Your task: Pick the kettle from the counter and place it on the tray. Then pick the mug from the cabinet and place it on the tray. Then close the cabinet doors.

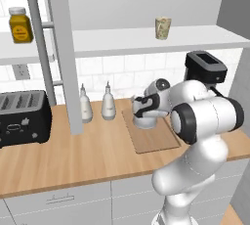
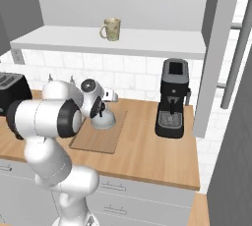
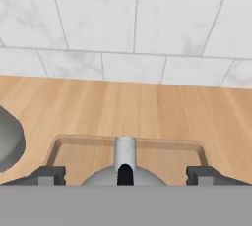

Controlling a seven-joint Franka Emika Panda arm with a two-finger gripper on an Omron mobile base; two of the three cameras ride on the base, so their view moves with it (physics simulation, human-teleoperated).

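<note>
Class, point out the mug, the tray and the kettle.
mug (image 2: 111, 29): right base view, its body.
tray (image 1: 156, 141): left base view, bare front part.
kettle (image 2: 104, 119): right base view, its dome.

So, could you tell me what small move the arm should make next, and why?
Probably lift straight up: the squat grey kettle already rests on the tan wooden tray, the end effector fingers look spread, and the cream mug waits on the shelf.

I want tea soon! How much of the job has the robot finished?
Done: the kettle sits on the tray. In hand: the gripper is open over the kettle, its tips wide apart. Left: the mug is on the cabinet shelf, and the cabinet doors are open.
</note>
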